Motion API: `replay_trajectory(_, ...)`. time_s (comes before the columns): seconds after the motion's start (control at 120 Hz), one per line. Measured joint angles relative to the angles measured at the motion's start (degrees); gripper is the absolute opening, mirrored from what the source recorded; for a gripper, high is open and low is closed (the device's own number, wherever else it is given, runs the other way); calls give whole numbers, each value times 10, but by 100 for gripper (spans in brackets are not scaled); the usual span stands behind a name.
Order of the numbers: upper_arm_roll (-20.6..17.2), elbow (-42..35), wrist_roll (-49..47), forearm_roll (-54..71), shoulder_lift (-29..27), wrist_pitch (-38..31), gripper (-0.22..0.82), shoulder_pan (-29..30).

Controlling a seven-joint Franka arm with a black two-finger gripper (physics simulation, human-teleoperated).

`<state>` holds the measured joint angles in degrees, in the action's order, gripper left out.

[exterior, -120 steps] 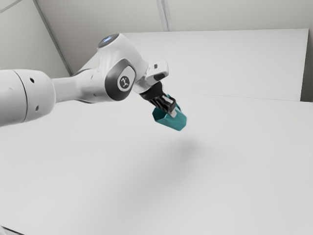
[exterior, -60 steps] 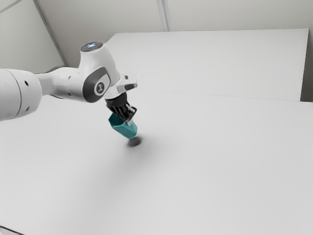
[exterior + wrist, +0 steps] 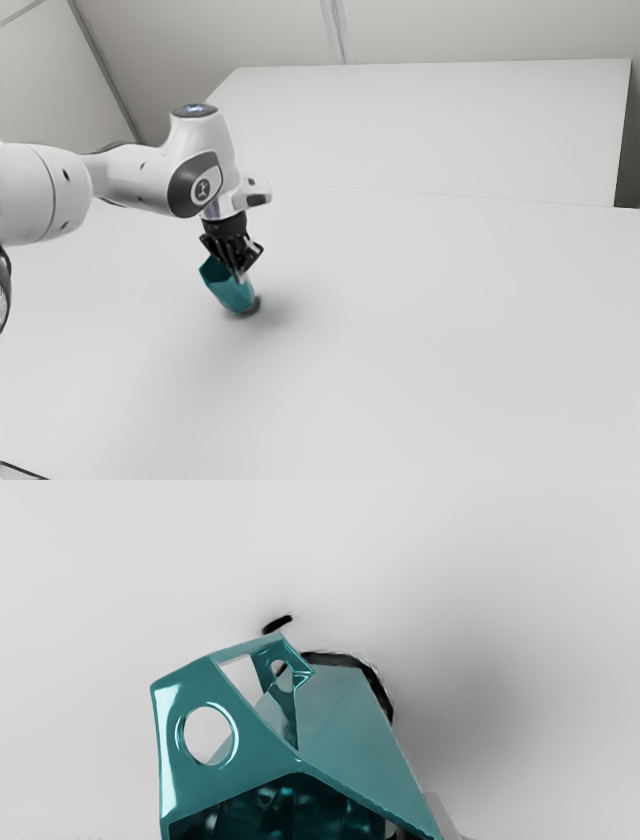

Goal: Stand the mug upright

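The black two-finger gripper (image 3: 241, 277) has its jaws nearly together, pinching the wall of the glossy teal, angular-sided mug (image 3: 229, 293), one finger inside and one outside. The mug leans, its open mouth toward the exterior view's left, its base low over or touching the smooth white table (image 3: 420, 340); which cannot be told.
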<state>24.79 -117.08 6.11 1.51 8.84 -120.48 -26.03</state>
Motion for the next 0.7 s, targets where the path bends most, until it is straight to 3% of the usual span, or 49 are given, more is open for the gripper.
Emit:
replay_trajectory(0.167,0,1,-1,-1,11,7,-18,6)
replay_trajectory(0.325,0,0,2,-9,11,11,17,8)
replay_trajectory(0.417,0,0,4,-10,7,12,32,9)
replay_trajectory(0.542,0,0,6,-5,-15,14,45,8)
replay_trajectory(0.7,0,13,7,2,-49,15,53,0)
